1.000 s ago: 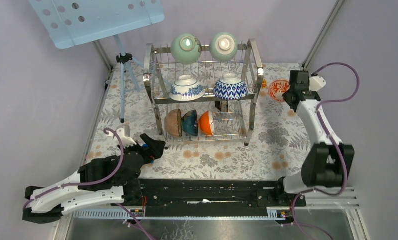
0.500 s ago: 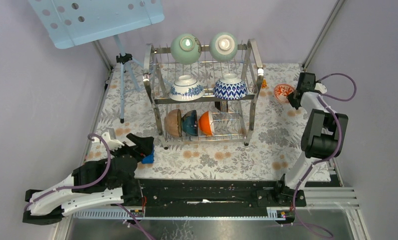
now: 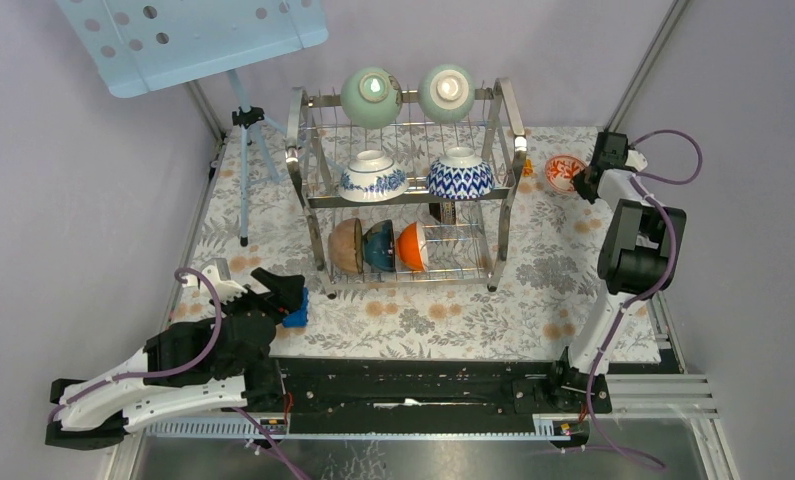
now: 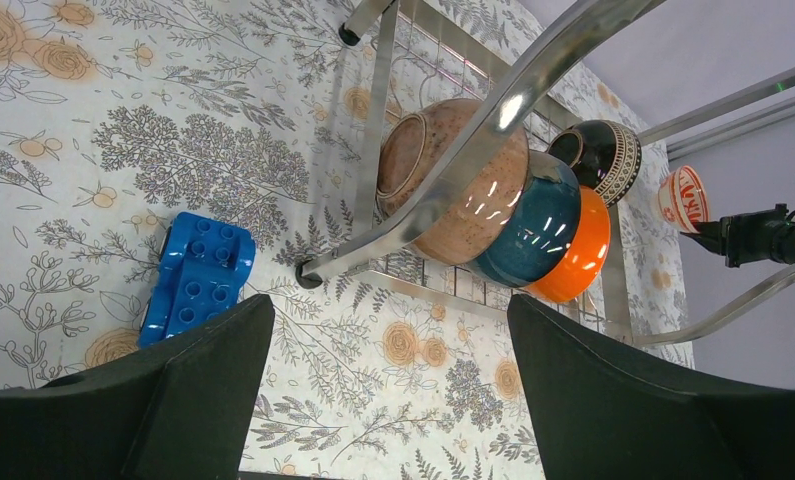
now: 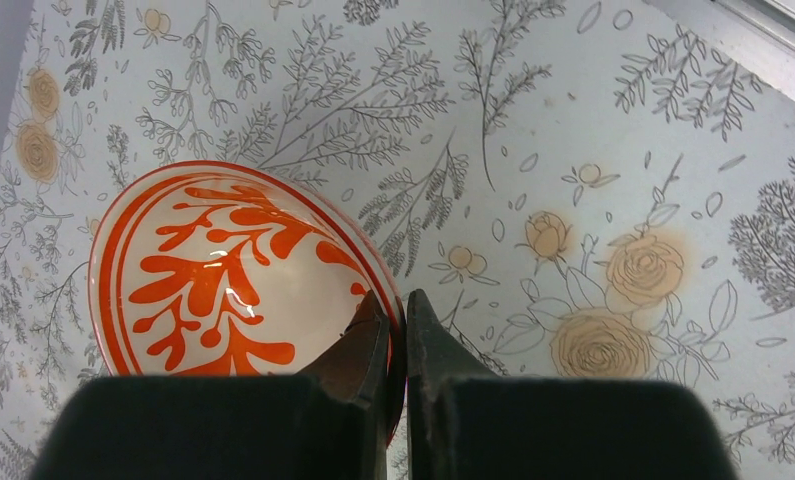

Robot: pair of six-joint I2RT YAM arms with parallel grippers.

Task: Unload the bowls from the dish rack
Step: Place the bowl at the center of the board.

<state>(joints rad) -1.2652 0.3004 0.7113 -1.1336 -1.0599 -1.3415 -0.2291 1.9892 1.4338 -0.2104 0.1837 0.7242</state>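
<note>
The steel dish rack (image 3: 506,110) stands mid-table. Two pale green bowls (image 3: 371,96) lean at its top back, two blue-and-white bowls (image 3: 373,175) sit on the upper tier, and brown (image 3: 345,246), dark teal (image 3: 378,245) and orange-white (image 3: 410,246) bowls stand on edge below. My right gripper (image 5: 395,318) is shut on the rim of the red-patterned white bowl (image 5: 213,270), at the table's far right (image 3: 563,171) over the mat. My left gripper (image 3: 285,295) is open and empty, left of the rack's front corner (image 4: 373,240).
A blue toy brick (image 4: 198,275) lies on the flowered mat (image 3: 443,315) by my left gripper. A pale blue perforated stand (image 3: 193,35) on a tripod stands at the back left. A dark patterned cup (image 4: 603,155) sits at the back of the rack's lower tier. Walls enclose the table.
My right arm has lowered the red-patterned bowl toward the mat. My left arm pulled back a little, uncovering the blue brick.
</note>
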